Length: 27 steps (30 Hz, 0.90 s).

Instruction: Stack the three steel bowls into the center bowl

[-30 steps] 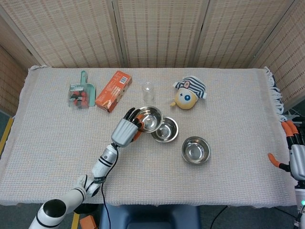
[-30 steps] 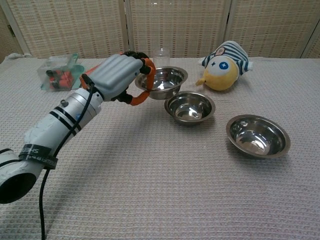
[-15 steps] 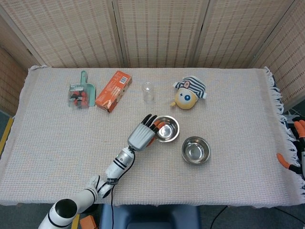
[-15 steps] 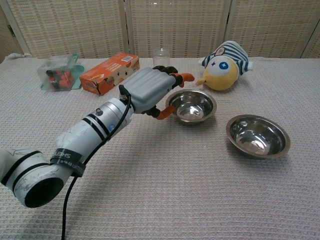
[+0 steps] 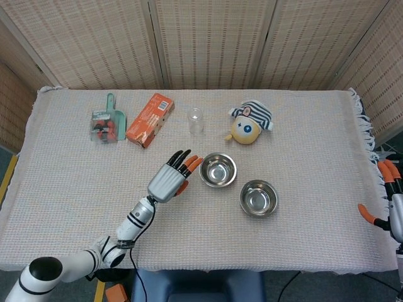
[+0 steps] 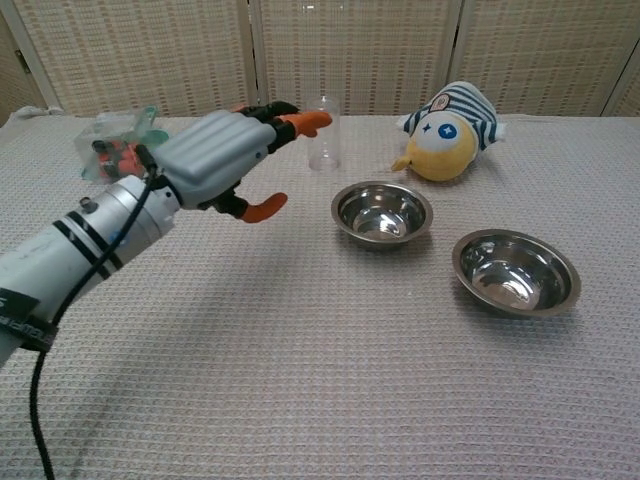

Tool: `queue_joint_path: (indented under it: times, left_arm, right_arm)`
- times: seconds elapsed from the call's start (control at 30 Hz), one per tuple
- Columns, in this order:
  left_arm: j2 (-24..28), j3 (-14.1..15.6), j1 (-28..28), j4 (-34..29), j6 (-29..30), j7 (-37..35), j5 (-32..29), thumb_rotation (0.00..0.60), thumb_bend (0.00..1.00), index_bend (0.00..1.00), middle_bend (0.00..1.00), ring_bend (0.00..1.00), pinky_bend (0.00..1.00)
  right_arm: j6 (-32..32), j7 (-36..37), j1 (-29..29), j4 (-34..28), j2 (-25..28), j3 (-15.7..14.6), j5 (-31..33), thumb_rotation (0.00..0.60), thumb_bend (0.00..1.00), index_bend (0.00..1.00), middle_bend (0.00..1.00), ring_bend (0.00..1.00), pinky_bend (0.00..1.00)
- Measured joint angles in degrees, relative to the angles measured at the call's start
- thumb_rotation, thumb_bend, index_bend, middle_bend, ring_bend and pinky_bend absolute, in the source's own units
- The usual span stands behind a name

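Observation:
Near the table's middle a steel bowl (image 5: 218,170) (image 6: 382,212) holds a second one nested inside it. Another steel bowl (image 5: 258,198) (image 6: 515,272) sits alone to its right, nearer the front. My left hand (image 5: 171,177) (image 6: 222,158) hovers just left of the nested bowls, open, fingers spread, holding nothing. At the far right edge of the head view my right hand (image 5: 391,204) shows only in part, off the table, with nothing seen in it.
At the back stand a clear glass (image 5: 196,120) (image 6: 323,146), a striped-hat plush toy (image 5: 249,124) (image 6: 447,119), an orange box (image 5: 149,119) and a teal scoop with small items (image 5: 106,124) (image 6: 117,143). A woven cloth (image 5: 75,182) covers the table.
My left hand carried a bowl rightward, set it into the middle bowl, let go and drew back to the left with its fingers spread. The right hand shifted slightly at the edge.

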Motion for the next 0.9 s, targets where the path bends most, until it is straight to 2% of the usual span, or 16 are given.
queue_joint_path:
  times: [0.13, 0.23, 0.33, 0.53, 0.67, 0.9]
  left_arm:
    - [11.8, 3.6, 7.7, -10.4, 3.0, 1.4, -0.8, 0.600, 0.44, 0.00, 0.09, 0.01, 0.12]
    - [18.9, 6.3, 14.4, -14.5, 6.2, 0.3, -1.6, 0.600, 0.44, 0.00, 0.09, 0.01, 0.11]
    - [22.8, 8.1, 20.6, -15.6, 9.5, -3.7, -3.0, 0.600, 0.44, 0.00, 0.08, 0.00, 0.10]
    - [27.6, 7.9, 27.3, -14.1, 13.8, -14.4, -6.4, 0.600, 0.44, 0.00, 0.08, 0.00, 0.10]
    - [29.2, 6.7, 28.8, -13.5, 15.2, -17.1, -6.6, 0.600, 0.44, 0.00, 0.08, 0.00, 0.10]
    - [30.4, 5.6, 29.7, -13.7, 14.1, -16.9, -5.6, 0.600, 0.44, 0.00, 0.08, 0.00, 0.10]
  right_arm:
    - [0.1, -1.6, 0.5, 0.1, -1.0, -0.5, -1.7, 0.600, 0.12, 0.00, 0.00, 0.00, 0.00]
    - [-0.8, -2.6, 1.5, 0.8, -2.4, -1.2, -3.9, 0.600, 0.12, 0.00, 0.00, 0.00, 0.00]
    - [-2.8, -3.1, 3.1, 1.9, -4.2, -2.3, -7.0, 0.600, 0.12, 0.01, 0.00, 0.00, 0.00]
    - [-9.5, -5.7, 8.3, 5.1, -9.9, -4.4, -12.4, 0.600, 0.12, 0.23, 0.00, 0.00, 0.00]
    - [-15.2, -8.8, 11.9, 7.3, -14.4, -4.8, -12.9, 0.600, 0.12, 0.25, 0.00, 0.00, 0.00]
    - [-25.4, -13.6, 17.8, 14.3, -23.9, -4.9, -9.6, 0.600, 0.12, 0.32, 0.00, 0.00, 0.00]
